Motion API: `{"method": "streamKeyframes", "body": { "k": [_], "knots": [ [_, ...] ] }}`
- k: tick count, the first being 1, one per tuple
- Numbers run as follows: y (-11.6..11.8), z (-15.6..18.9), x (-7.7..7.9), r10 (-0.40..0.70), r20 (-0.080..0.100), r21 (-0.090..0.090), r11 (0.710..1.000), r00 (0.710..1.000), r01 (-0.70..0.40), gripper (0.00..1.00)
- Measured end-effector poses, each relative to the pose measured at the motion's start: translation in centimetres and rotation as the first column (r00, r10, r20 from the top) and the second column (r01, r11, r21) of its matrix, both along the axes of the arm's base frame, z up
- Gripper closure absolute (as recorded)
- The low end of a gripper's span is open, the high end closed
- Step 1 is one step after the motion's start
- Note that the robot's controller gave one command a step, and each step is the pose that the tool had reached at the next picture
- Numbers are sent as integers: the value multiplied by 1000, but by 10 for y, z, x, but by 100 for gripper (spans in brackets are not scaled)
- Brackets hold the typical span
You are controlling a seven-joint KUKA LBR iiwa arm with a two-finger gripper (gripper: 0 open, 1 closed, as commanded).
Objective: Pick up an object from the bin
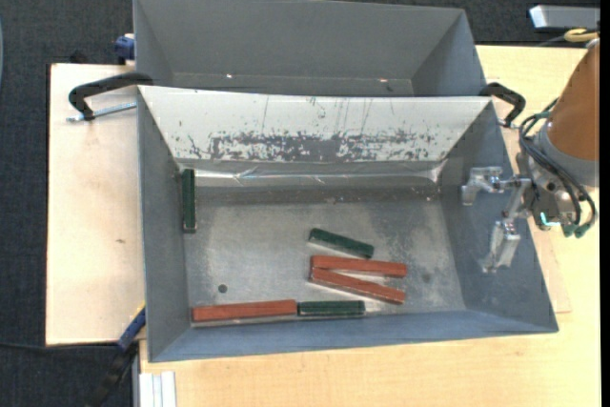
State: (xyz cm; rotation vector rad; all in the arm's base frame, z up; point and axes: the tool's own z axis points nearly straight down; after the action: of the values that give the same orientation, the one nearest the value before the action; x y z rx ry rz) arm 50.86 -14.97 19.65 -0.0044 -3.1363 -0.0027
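At right of frame, over the sloping wall of the grey metal bin (pixel 477 286), the end effector (pixel 499 222) is poised, its opening not discernible. The nearest red-brown flat bar (pixel 362 268), at lower centre, is best straddled across its width.

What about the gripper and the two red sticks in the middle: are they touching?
Apart. The camera view shows the gripper by the bin's right wall, with bare grey floor between it and the red sticks.
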Motion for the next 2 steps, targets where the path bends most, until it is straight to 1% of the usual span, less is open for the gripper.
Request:
{"method": "streamKeyframes", "body": {
  "k": [1,2],
  "knots": [
    [1,4,2,3,8,-2,1000,1000,-3,0],
    [49,-33,-2,28,11,-4,1000,1000,-28,0]
  ]
}}
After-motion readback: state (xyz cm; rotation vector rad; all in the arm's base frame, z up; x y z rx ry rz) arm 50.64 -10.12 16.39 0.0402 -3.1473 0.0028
